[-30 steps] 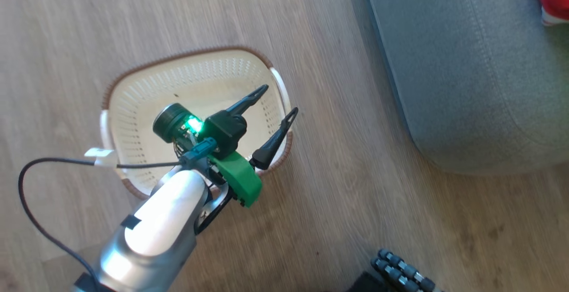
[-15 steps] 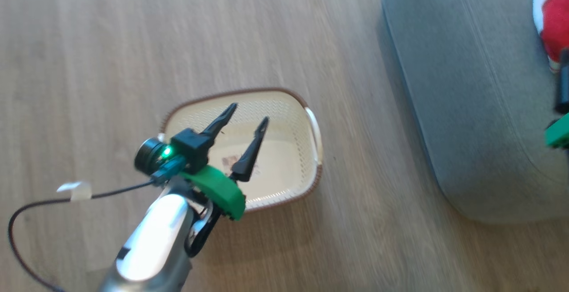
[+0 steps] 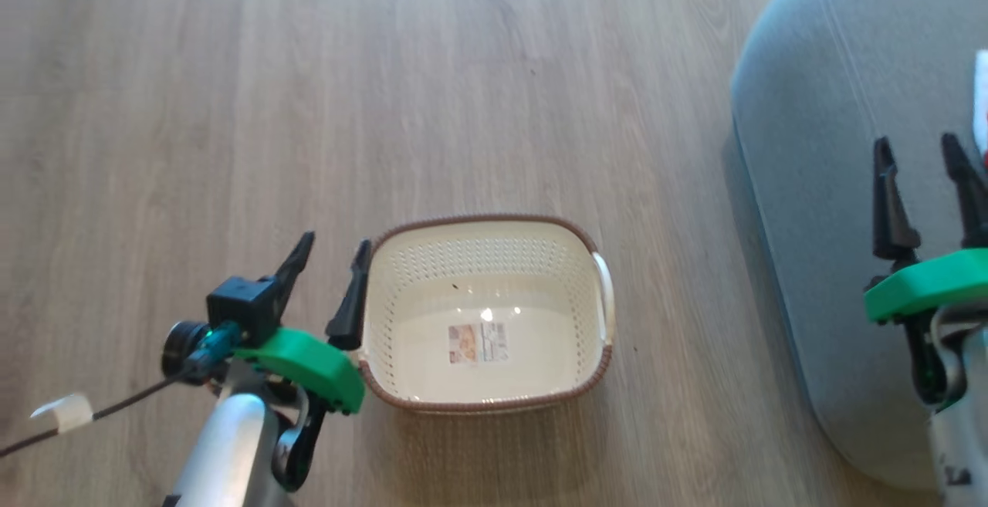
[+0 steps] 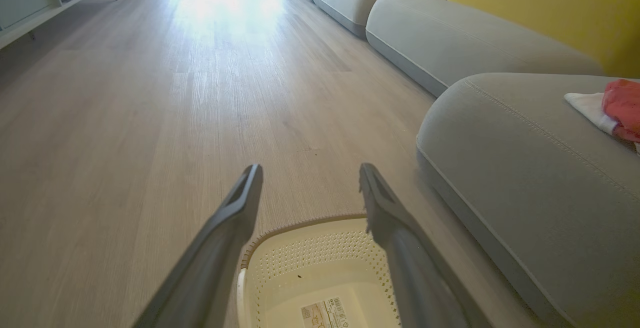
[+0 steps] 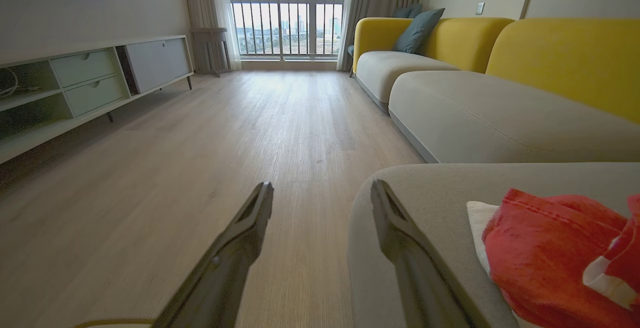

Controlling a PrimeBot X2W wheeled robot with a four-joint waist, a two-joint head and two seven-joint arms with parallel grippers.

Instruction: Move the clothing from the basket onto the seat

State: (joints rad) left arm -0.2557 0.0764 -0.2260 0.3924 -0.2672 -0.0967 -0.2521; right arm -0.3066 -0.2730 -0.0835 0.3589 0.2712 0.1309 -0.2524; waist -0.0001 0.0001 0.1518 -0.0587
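The cream basket point(image 3: 394, 291) with its brown rim stands on the wooden floor, holding nothing but a sticker point(image 3: 478, 343) on its bottom. My left gripper point(image 3: 333, 243) hangs open just left of the basket, over its left rim point(image 4: 300, 220). The grey seat point(image 3: 818, 152) lies at the right; my right gripper point(image 3: 918, 143) is open above it. Red and white clothing point(image 5: 555, 248) rests on the seat point(image 5: 430, 193), to the right of the right gripper point(image 5: 322, 188). The clothing point(image 4: 617, 106) also appears on the seat point(image 4: 520, 143) in the left wrist view.
More grey cushions point(image 5: 480, 113) with yellow backrests point(image 5: 565, 53) run along the right. A low cabinet point(image 5: 75, 88) lines the left wall and a balcony window point(image 5: 287, 18) is at the far end. A black cable point(image 3: 93, 414) trails from my left arm.
The head camera has swung, so the whole picture has shifted. My left gripper has come off the basket's inside to its left rim. The right gripper has come into view over the seat.
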